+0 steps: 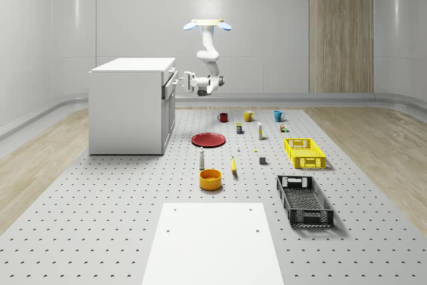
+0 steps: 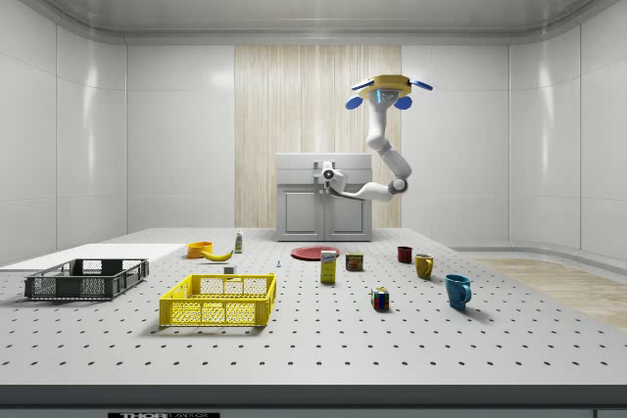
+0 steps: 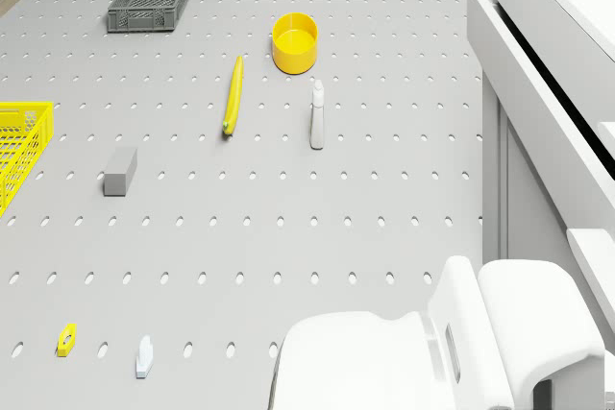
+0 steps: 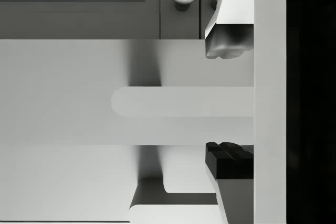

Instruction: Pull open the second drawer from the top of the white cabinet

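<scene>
Where the white cabinet (image 1: pixel 130 106) stands at the far left of the tabletop (image 1: pixel 120 211) in the whole-scene view, one drawer (image 3: pixel 538 108) juts out of its front, facing the whole-scene view's right. Its bar handle (image 4: pixel 181 102) runs lengthwise between the end effector's (image 4: pixel 228 100) two fingertips (image 4: pixel 228 43), which sit apart on either side. The drone (image 1: pixel 207 25) hovers beside the cabinet, above its height.
</scene>
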Controlling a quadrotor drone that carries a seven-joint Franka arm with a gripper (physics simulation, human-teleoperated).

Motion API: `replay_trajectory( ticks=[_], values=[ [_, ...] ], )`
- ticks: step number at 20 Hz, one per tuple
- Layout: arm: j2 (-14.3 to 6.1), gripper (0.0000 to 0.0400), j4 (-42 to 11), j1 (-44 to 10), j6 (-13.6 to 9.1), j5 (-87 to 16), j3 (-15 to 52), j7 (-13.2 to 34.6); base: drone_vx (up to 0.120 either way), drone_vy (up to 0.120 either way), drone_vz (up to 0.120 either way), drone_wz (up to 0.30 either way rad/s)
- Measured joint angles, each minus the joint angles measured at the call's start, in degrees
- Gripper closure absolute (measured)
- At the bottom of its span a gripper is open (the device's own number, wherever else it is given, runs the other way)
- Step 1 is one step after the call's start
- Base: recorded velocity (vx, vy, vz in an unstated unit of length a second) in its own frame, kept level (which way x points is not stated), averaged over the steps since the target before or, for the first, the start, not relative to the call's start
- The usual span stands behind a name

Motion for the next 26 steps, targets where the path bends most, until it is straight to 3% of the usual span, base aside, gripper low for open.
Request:
replay_trajectory(
  ticks=[8,9,12,15,19,26],
  values=[
    [1.4,0.0106,0.8,0.7,1.6,2.7,2.3,-0.8,0.0,0.0,0.0,0.0],
    [1.5,0.0121,0.8,0.7,1.7,2.8,2.5,-0.9,0.0,0.0,0.0,0.0],
    [1.6,0.0215,0.9,0.6,1.8,3.2,2.8,-1.0,0.0,0.0,0.0,0.0],
    [1.8,0.026,1.0,0.5,1.8,3.4,3.1,-1.0,0.0,0.0,0.0,0.0],
    [1.8,0.0285,0.9,0.2,1.6,3.4,3.3,-1.0,0.0,0.0,0.0,0.0],
    [1.2,0.0289,0.6,-0.6,0.6,2.3,2.6,0.0,0.0,0.0,0.0,0.0]
  ],
)
